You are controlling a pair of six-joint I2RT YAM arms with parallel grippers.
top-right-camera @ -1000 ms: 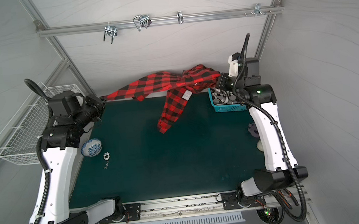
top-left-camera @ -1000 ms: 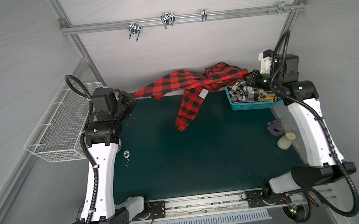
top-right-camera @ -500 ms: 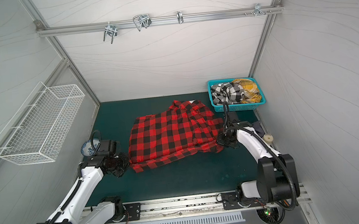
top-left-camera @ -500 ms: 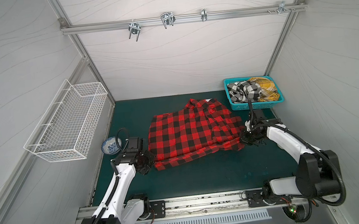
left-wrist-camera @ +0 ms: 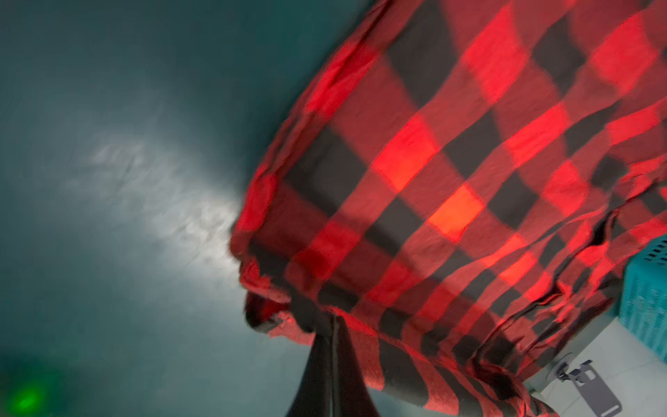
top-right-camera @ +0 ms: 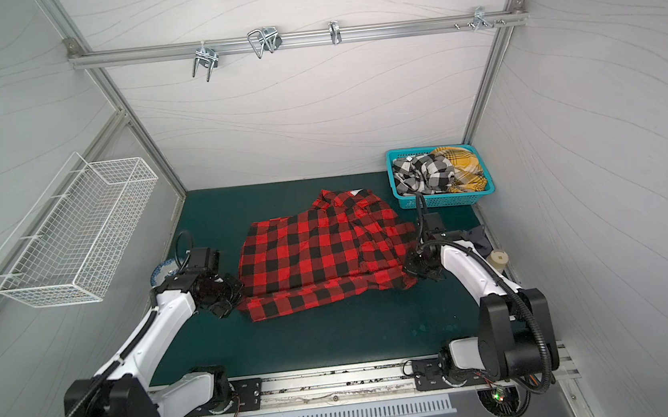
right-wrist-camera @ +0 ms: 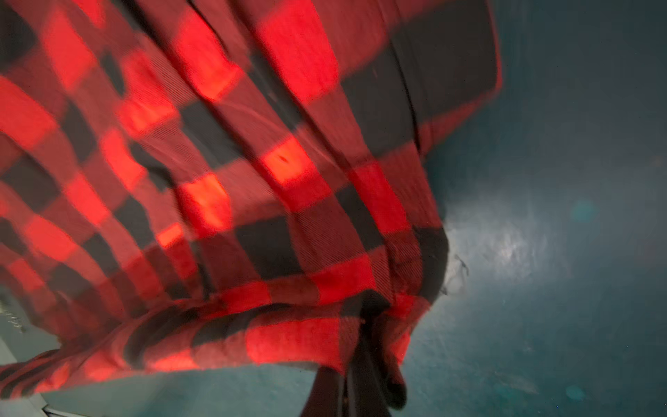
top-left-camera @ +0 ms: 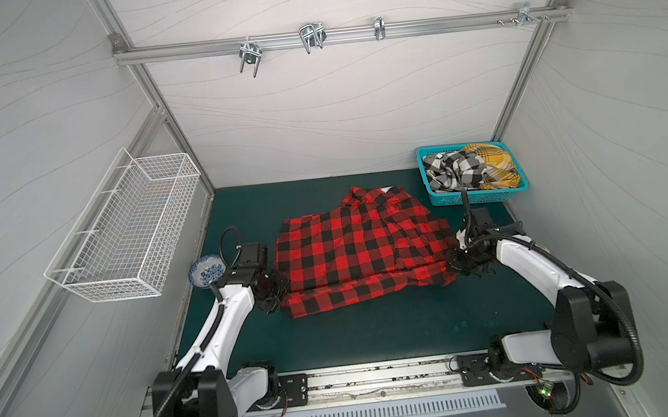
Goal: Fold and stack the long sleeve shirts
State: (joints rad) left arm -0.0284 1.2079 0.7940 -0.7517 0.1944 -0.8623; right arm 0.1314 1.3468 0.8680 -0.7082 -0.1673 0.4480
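Your left gripper (top-left-camera: pixel 279 297) is clamped on the near left corner of the red-and-black shirt (top-left-camera: pixel 353 249). Your right gripper (top-left-camera: pixel 454 268) is clamped on its near right corner. Each wrist view shows dark fingers (left-wrist-camera: pixel 321 372) pinched together with cloth between them.

A second ago both arms were reared up at the back and this shirt trailed along the far edge. Now the arms reach low and the shirt lies spread mid-table, collar to the far side. Over the last half second it has barely shifted.

The black-and-white shirt (top-left-camera: pixel 454 171) and the yellow plaid shirt (top-left-camera: pixel 491 163) sit bunched in the teal basket (top-left-camera: pixel 473 197) at the far right corner, as before.

A dark green mat (top-left-camera: pixel 377 330) covers the table. A small patterned bowl (top-left-camera: pixel 204 270) sits at its left edge, a white wire basket (top-left-camera: pixel 126 233) hangs on the left wall, and a hook rail (top-left-camera: pixel 349 32) crosses the back wall.
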